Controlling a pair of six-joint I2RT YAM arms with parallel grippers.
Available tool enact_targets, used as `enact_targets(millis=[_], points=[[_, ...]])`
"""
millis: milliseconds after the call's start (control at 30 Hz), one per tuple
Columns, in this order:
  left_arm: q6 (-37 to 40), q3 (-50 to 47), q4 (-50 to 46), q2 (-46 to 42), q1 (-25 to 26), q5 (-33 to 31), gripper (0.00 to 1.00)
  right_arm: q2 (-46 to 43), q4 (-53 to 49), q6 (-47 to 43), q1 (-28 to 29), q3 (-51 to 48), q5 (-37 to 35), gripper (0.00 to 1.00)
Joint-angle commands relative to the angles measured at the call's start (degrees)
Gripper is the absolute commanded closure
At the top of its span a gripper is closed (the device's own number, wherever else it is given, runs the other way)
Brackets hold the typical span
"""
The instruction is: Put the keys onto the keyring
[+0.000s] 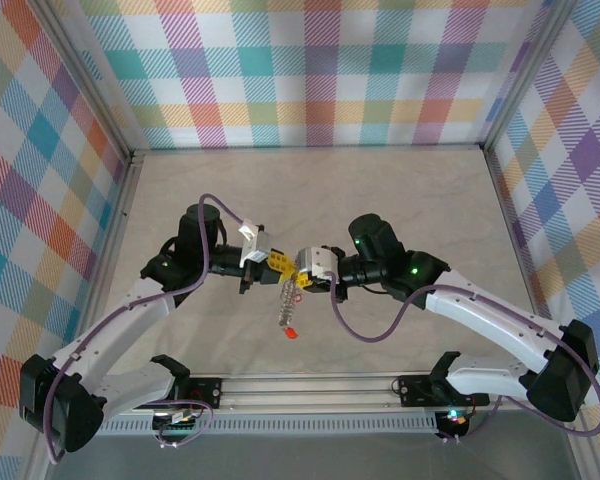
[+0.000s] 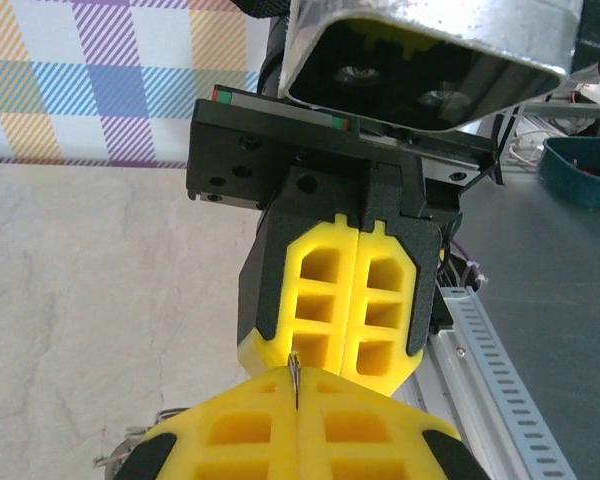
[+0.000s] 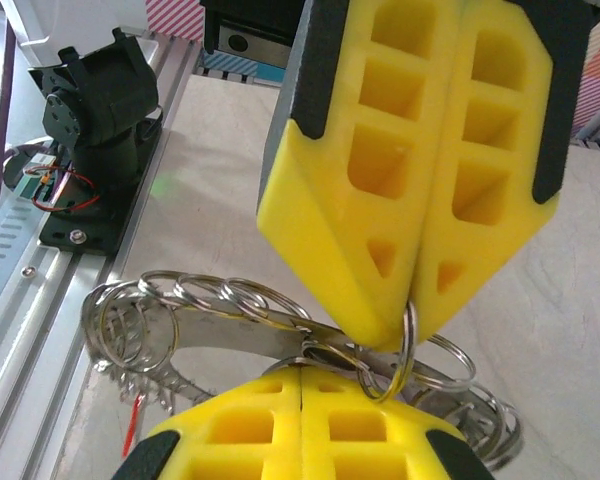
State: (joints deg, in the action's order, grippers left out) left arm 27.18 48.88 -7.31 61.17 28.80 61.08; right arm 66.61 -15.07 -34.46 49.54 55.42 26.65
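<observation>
The left gripper (image 3: 412,312) is pressing its jaws together on one thin wire loop of the keyring (image 3: 235,337). The right gripper (image 3: 302,374), tip to tip with it, is clamping shut on the flat metal band that the loops are threading along. Between them the keyring seems to be hanging clear of the table (image 1: 400,200), trailing toward the near rail with a red key (image 1: 291,331) dangling at its far end. I cannot make out any other key.

My reading is that the arms are bracing the ring so a coil can be pried apart for a key. Doing this well is going to mean pulling gently in opposite directions along the wire, not twisting (the loop in the left pinch is sitting right at the finger tips, where it could spring out). The right hold should be acting as the firmer anchor.

The fingers (image 3: 360,180) are looking like moulded yellow plastic, wedge-shaped, with a grid of open pockets and black side shells. The keyring is showing as bright, slick steel, with many small round split rings overlapping in a row and a jagged toothed edge below. The table is showing a pale, matte, marbled surface.
</observation>
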Motion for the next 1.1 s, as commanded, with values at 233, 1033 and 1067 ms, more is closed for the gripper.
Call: enact_targets(millis=[233,1033,1067], points=[[-2.0,-1.3,5.6,0.2,0.8,2.2,1.00,-1.3,8.4,2.3,0.1,-3.0,0.2,0.83],[0.2,-1.0,2.4,-0.5,0.7,1.8,1.00,-9.0,11.8,7.5,-1.4,-10.7,-3.2,0.70],[0.1,-0.9,2.4,-0.6,0.7,1.8,1.00,-9.2,11.7,7.8,-1.4,-11.1,-3.3,0.70]])
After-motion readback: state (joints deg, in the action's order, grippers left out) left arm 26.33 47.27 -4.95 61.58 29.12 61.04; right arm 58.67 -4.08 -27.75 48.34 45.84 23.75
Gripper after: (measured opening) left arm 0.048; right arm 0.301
